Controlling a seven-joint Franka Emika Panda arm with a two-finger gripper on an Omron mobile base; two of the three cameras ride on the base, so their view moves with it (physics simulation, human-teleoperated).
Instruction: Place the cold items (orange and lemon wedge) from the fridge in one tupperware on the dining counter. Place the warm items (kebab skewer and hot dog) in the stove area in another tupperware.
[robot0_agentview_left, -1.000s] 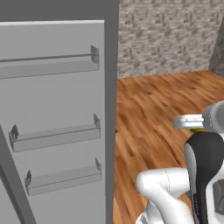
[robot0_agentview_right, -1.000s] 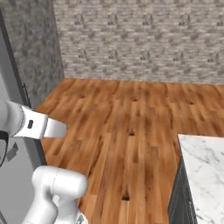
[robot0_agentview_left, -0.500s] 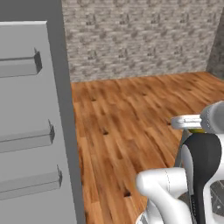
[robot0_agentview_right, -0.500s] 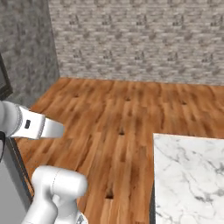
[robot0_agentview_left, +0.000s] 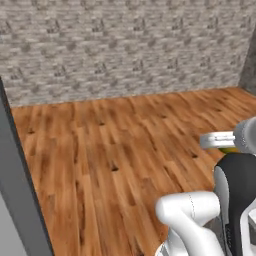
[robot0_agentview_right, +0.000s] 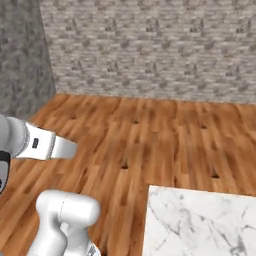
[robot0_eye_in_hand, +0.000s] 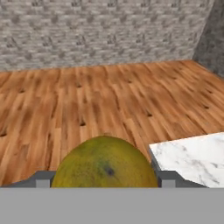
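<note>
Change since earlier frames: both base views have swung away from the fridge (robot0_agentview_left: 15, 200). Its door shelves filled the left base view before; now one dark edge strip stands at the far left. The desk (robot0_agentview_right: 200, 222) corner has grown larger in the right base view. This is camera motion with the base, not motion of the things.

Count:
- Orange (robot0_eye_in_hand: 105, 164): one, yellow-green to orange skin with a small dark spot facing the camera. Sits between the two fingers (robot0_eye_in_hand: 43, 179) of the tool (robot0_eye_in_hand: 105, 180), one finger at each side of the fruit, the tool closed on it at wide spread. A sliver of it shows at the arm's tip in the left base view (robot0_agentview_left: 229, 149).
- Desk: one, white grey-veined marble; its corner lies just right of the orange in the hand view (robot0_eye_in_hand: 192, 159).
- Floor (robot0_agentview_left: 125, 150): one, brown wood planks.
- Walls (robot0_agentview_right: 150, 50): grey stone, a back wall and a side wall meeting at a corner.
</note>
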